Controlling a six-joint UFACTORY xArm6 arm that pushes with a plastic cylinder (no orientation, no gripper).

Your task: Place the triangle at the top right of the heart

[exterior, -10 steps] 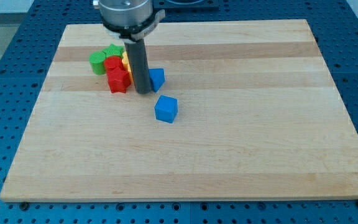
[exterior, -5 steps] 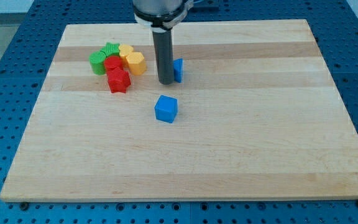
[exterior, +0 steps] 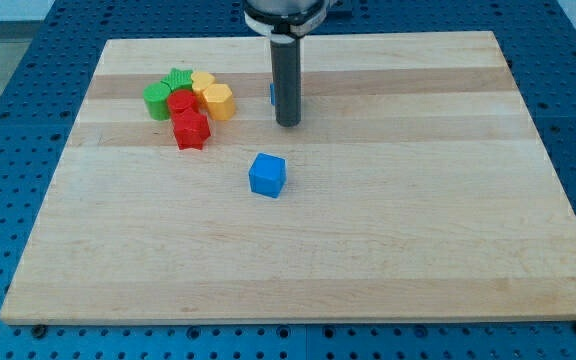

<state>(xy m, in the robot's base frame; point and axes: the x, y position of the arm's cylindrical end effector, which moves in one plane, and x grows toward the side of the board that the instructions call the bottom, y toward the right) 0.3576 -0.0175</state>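
Toward the table's (exterior: 528, 200) top-left corner sits a tight cluster: a green block (exterior: 155, 100) at the left, a second green block (exterior: 179, 79) behind it, two red blocks (exterior: 181, 101) (exterior: 191, 130) in the middle, then a yellow heart (exterior: 202, 83) with a yellow hexagon (exterior: 219, 102) touching it on the right. Nearer the table's middle lies a blue cube (exterior: 267, 175), alone. Further right, toward the top edge, my tip (exterior: 287, 124) stands just in front of the blue triangle (exterior: 272, 94), which is almost wholly hidden behind the rod; only a sliver shows at its left. The rod has no jaws to open or close. Over the last second the triangle has been pushed from beside the cluster to up and right of it, so it now looks roughly right of the heart.
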